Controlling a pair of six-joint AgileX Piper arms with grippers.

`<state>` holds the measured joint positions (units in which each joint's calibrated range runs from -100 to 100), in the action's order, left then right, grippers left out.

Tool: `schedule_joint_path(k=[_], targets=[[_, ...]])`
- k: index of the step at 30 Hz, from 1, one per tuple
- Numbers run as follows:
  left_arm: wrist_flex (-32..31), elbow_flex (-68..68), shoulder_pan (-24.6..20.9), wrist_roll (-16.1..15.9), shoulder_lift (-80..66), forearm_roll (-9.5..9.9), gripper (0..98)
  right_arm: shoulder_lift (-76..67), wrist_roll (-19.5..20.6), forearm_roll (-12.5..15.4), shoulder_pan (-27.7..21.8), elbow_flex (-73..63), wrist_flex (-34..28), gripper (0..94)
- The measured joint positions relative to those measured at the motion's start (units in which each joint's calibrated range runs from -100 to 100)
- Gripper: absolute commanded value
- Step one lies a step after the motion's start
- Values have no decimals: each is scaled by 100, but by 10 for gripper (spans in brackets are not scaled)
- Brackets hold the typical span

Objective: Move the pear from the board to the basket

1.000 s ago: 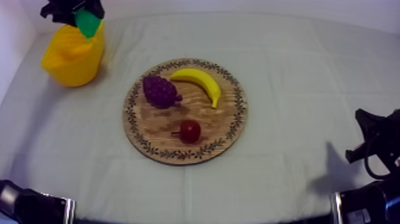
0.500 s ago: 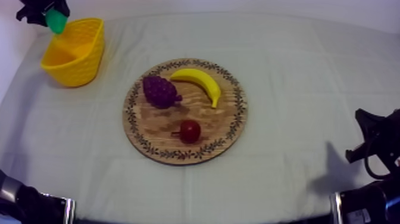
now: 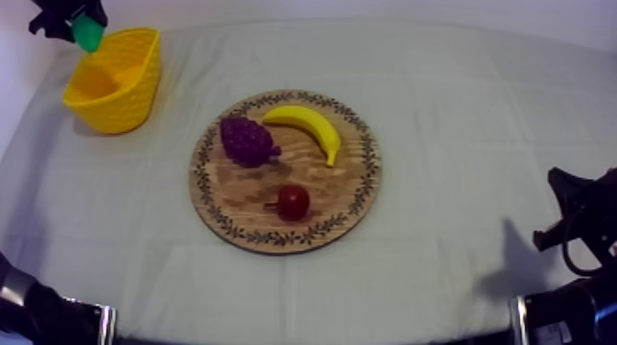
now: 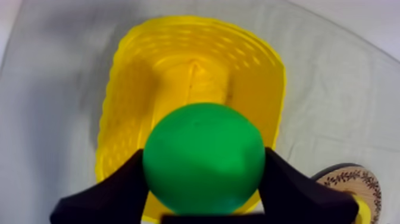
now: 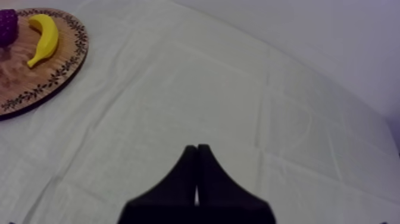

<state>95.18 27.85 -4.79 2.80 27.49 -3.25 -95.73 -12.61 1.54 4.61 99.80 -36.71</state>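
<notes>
Left gripper (image 4: pixel 202 189): I have its two black fingers (image 4: pixel 116 192) closed round the pear, one on each flank, at the far left of the table.
Pear (image 4: pixel 203 150): it is off the board, hanging in the air above the yellow basket and touching nothing but the fingers. I judge it is carried high so that it clears the basket wall.
Yellow basket (image 3: pixel 117 108): it stands at the far left on the cloth with its mouth open upward. In the top view the pear sits over its far rim rather than its centre.
Wooden board (image 3: pixel 237 188): mid-table, well apart from the basket. It carries the grapes (image 3: pixel 246 139), the banana (image 3: pixel 308 124) and the small red fruit (image 3: pixel 293 202), none of them part of this job.
Right gripper (image 5: pixel 197 156): the fingers lie together as a narrow wedge, holding nothing. It is parked at the near right over bare cloth, out of the working arm's way.
Step in hand: placing. The carry looks all but done, with only the release left.
Risk: if I let go this close to the rim, the pear may strike the edge and roll out. I would centre it first.
</notes>
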Motion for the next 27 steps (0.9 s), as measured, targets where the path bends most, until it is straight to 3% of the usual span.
schedule_joint_path(k=[18,22,27], targets=[[-304,539,-10,79,1616,-57,552,0,0,0,0,0,0,2],[-311,656,18,115,1816,-30,619,0,0,0,0,0,0,2],[-313,708,35,139,1911,-44,794,0,0,0,0,0,0,2]])
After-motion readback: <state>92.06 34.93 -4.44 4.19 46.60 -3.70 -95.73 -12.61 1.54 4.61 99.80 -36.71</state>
